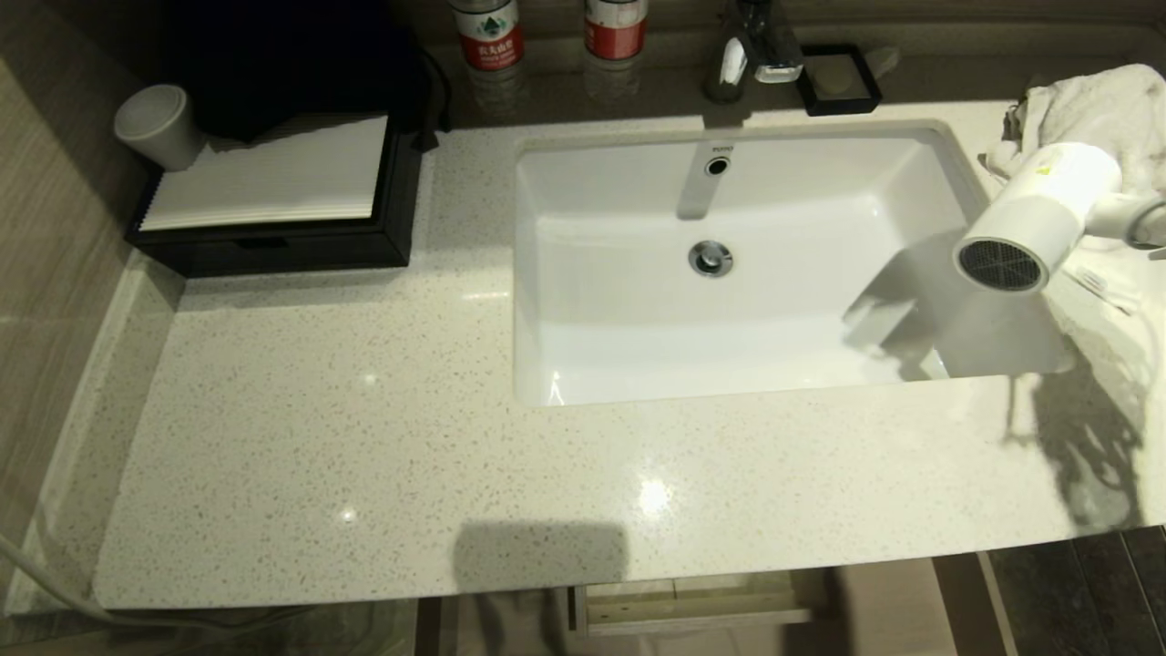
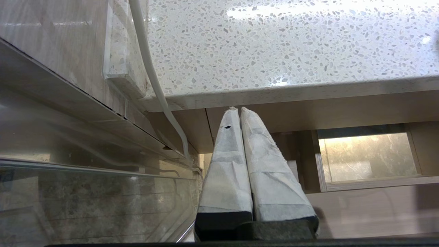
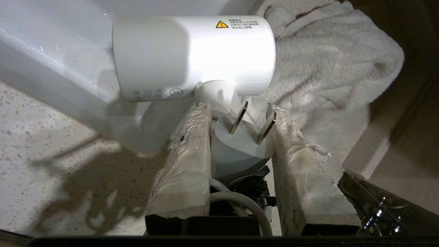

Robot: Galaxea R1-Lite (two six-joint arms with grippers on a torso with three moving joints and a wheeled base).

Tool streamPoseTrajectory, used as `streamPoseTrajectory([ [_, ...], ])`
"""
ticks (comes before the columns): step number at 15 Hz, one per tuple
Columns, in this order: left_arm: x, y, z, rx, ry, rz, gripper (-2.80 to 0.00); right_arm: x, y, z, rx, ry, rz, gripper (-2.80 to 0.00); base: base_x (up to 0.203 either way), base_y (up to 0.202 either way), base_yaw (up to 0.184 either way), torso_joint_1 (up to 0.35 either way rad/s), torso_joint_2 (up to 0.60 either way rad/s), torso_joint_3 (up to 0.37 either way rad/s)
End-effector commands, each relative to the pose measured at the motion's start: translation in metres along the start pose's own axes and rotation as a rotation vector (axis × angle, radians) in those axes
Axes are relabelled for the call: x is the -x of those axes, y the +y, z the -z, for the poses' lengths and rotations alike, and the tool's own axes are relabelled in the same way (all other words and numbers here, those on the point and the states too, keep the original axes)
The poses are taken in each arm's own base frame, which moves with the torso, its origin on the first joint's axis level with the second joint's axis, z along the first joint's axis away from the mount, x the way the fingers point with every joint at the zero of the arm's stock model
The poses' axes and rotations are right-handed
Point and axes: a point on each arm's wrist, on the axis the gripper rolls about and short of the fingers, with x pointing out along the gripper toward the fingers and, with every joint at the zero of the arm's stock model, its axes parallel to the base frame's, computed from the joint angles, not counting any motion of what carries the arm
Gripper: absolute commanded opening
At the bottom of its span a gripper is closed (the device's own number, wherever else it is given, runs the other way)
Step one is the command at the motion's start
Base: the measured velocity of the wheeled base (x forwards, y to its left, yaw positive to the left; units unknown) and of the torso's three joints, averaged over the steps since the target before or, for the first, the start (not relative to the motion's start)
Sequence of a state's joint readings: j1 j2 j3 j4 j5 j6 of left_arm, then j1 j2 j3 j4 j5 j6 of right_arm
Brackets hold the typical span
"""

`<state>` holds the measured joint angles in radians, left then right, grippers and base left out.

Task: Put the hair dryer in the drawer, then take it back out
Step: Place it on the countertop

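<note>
One hair dryer (image 3: 192, 58) is up over the sink (image 1: 638, 364) edge, right gripper (image 3: 240, 113) clamped on its handle and plug. Two water bottles (image 1: 488, 36) stand at the back, one towel (image 1: 1093, 109) sits on the right. Left gripper (image 2: 239, 111) hangs below the counter (image 2: 274, 44), fingers pressed together.

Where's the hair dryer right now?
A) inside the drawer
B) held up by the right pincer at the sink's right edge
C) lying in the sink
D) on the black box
B: the right pincer is clamped on the handle and plug of the hair dryer, which hangs above the right edge of the sink, beside the towel.
</note>
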<state>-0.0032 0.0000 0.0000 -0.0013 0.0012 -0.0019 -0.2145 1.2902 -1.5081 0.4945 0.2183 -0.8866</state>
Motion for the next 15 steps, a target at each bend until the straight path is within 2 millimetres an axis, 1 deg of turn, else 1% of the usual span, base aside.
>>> streamPoseTrajectory([
  [1, 0.000, 0.000, 0.000, 0.001, 0.000, 0.000, -2.80, 0.004, -0.004, 0.006, -0.010, 0.033, 0.032, -2.80, 0.000, 0.000, 0.000, 0.000, 0.00, 0.000],
  [4, 0.000, 0.000, 0.000, 0.001, 0.001, 0.000, -2.80, 0.001, -0.009, 0.012, -0.025, 0.062, 0.051, -2.80, 0.000, 0.000, 0.000, 0.000, 0.00, 0.000],
  [8, 0.000, 0.000, 0.000, 0.001, 0.001, 0.000, -2.80, -0.019, -0.015, 0.020, -0.046, 0.103, 0.034, -2.80, 0.000, 0.000, 0.000, 0.000, 0.00, 0.000],
  [11, 0.000, 0.000, 0.000, 0.000, 0.000, 0.000, -2.80, -0.025, -0.022, 0.029, -0.063, 0.143, 0.047, -2.80, 0.000, 0.000, 0.000, 0.000, 0.00, 0.000],
  [15, 0.000, 0.000, 0.000, 0.001, 0.001, 0.000, -2.80, -0.037, -0.023, 0.035, -0.077, 0.162, 0.022, -2.80, 0.000, 0.000, 0.000, 0.000, 0.00, 0.000],
])
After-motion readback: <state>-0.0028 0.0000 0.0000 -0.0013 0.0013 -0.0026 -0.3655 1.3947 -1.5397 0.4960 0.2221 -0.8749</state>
